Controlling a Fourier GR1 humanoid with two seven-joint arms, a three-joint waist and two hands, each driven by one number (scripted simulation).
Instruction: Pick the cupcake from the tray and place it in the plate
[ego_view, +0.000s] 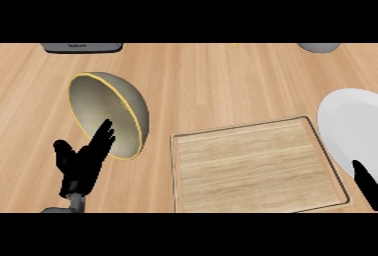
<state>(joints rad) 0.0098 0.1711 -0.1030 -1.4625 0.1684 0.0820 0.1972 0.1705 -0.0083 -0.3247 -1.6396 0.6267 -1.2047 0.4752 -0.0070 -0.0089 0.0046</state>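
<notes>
Left hand (80, 165) upright, fingers straight, holding nothing, before the bowl (111, 112); right hand (366, 184) mostly cropped, fingers' state unclear.

Even, bright light falls on the wooden counter (221, 85), with soft faint shadows and no glare.

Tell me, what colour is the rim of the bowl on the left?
Yellow. The bowl is greyish-olive with a thin yellow rim, seen best in the head view.

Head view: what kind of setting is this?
Likely a kitchen counter: a light wooden countertop carrying a wooden tray, a white plate and an olive bowl with a yellow rim. A grey appliance base at the far edge fits that too.
</notes>
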